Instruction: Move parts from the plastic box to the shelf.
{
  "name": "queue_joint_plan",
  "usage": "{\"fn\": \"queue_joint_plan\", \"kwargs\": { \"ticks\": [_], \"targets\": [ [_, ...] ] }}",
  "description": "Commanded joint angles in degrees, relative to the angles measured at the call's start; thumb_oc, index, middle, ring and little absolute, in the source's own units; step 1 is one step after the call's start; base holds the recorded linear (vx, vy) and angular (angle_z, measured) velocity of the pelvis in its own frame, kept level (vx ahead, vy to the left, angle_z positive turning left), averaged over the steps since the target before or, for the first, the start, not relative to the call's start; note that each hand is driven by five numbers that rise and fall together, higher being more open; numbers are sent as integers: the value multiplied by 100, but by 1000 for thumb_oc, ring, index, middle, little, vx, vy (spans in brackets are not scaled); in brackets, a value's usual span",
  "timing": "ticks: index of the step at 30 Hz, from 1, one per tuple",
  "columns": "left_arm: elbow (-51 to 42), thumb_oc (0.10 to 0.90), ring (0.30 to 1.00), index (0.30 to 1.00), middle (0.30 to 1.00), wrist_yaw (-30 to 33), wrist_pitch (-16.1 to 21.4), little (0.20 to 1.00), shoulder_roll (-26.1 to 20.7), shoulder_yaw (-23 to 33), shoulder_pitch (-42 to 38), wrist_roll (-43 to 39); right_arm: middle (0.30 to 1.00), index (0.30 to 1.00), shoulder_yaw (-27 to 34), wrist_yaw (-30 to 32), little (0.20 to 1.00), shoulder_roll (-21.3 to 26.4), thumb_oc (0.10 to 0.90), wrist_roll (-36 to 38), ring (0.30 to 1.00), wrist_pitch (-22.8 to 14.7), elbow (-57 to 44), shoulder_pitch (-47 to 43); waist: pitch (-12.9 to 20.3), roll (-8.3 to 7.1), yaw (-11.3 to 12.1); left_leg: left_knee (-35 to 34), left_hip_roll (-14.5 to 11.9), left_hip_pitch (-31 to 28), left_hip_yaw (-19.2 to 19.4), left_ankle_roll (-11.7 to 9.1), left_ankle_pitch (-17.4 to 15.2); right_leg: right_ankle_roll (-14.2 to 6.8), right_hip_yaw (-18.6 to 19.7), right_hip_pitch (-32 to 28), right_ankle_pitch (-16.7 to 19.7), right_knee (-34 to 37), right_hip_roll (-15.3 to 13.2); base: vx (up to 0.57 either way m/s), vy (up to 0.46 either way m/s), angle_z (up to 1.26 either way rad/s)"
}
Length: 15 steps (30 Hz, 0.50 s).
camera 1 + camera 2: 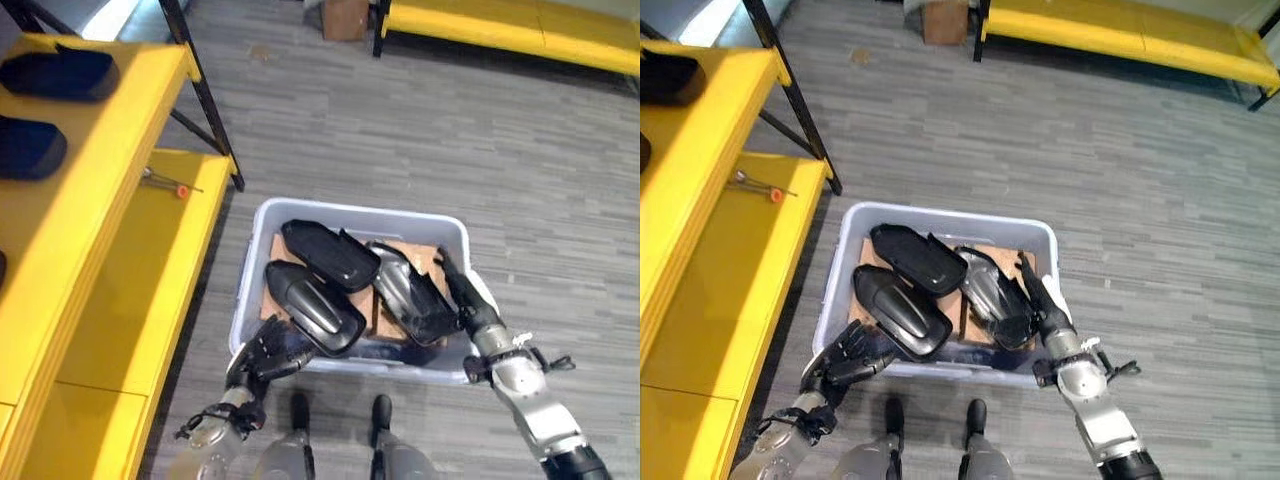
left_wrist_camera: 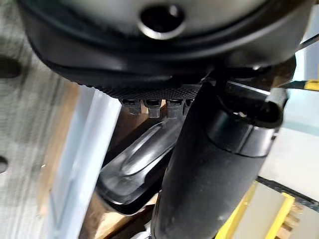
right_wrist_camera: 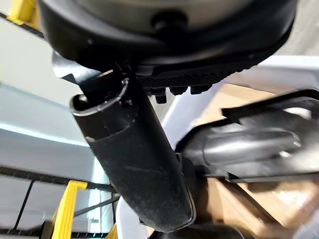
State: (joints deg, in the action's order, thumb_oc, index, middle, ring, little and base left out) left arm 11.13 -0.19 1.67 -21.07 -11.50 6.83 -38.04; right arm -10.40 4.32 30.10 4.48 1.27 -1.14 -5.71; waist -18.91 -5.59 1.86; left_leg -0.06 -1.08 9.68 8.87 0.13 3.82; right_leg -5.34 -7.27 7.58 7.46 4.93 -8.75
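Note:
A pale plastic box (image 1: 350, 210) stands on the floor, lined with cardboard and holding three black moulded parts. One part (image 1: 330, 255) lies across the back, one (image 1: 315, 305) at the front left, one (image 1: 410, 290) on the right. My left hand (image 1: 262, 352) is at the box's near left corner, right under the front-left part (image 2: 134, 169). My right hand (image 1: 468, 300) reaches in over the right wall, open, its straight fingers lying along the right part (image 3: 249, 147).
A yellow shelf (image 1: 90, 200) runs along the left with two dark parts (image 1: 55, 72) on its top level and a small tool (image 1: 165, 183) on a lower one. A yellow bench (image 1: 500, 25) and a cardboard box (image 1: 345, 18) stand at the back.

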Motion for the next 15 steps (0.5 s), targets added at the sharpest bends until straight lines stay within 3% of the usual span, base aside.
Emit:
{"fn": "queue_joint_plan", "kwargs": {
  "ticks": [1, 8, 15],
  "targets": [
    [-674, 900, 1000, 1000, 1000, 10, 525, 1000, -94, 125, -230, -241, 1000, 1000, 62, 164, 1000, 204, 900, -157, 1000, -589, -637, -541, 123, -223, 126, 658, -431, 185, -162, -193, -280, -159, -21, -55, -32, -475, -449, -25, -58, 4],
    [-797, 900, 1000, 1000, 1000, 31, 562, 1000, -166, 14, -356, -258, 1000, 1000, -338, 66, 1000, 817, 900, -651, 1000, -535, -642, -1288, -206, -179, 254, 617, -509, 382, -314, -261, -133, -87, -118, 189, -104, -640, -365, -45, -57, 9],
    [-819, 900, 1000, 1000, 1000, -78, 619, 1000, -253, -102, -458, -268, 1000, 1000, -710, -468, 1000, 2022, 900, -1550, 1000, -596, -797, -1556, -523, -112, 298, 525, -584, 590, -457, -343, 40, -26, -230, 414, -146, -725, -293, -64, -46, 12]
  ]
}}
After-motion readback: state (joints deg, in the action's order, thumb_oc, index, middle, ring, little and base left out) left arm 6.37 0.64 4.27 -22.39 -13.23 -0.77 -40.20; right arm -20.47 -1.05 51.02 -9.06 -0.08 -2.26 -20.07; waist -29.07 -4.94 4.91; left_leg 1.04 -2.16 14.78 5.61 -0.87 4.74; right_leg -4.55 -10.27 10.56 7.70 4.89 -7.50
